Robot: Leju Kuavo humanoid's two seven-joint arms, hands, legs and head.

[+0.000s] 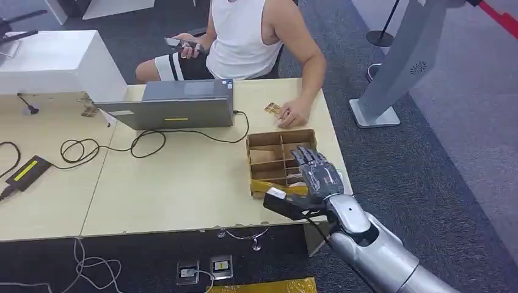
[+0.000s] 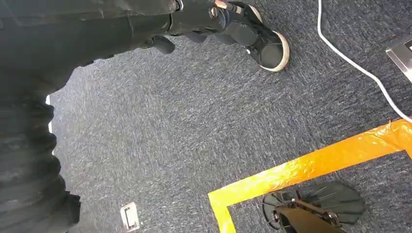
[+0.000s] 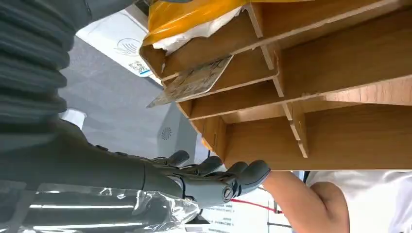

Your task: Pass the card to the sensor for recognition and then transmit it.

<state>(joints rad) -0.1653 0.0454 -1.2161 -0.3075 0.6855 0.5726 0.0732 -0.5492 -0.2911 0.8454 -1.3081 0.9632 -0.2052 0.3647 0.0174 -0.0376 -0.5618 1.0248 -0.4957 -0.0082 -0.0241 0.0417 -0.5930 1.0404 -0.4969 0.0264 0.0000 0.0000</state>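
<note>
My right hand [image 1: 317,174] hovers over the near right corner of a wooden divided box [image 1: 264,141] on the table, fingers spread and holding nothing. In the right wrist view the same hand [image 3: 204,179] lies open beside the box [image 3: 340,82]. A patterned card [image 3: 192,82] leans out of one of its compartments, apart from my fingers. A second card [image 1: 272,110] lies on the table under the hand of a person sitting opposite. The dark ribbed cover of my left hand [image 2: 26,160] hangs over the carpet, its fingers in view.
A grey laptop [image 1: 174,105] stands behind the box, with black cables [image 1: 146,139] trailing left to a flat black device [image 1: 25,172]. A white case [image 1: 55,61] sits at the far left. A grey stand base [image 1: 375,113] is on the floor at the right. Orange tape [image 2: 311,165] marks the carpet.
</note>
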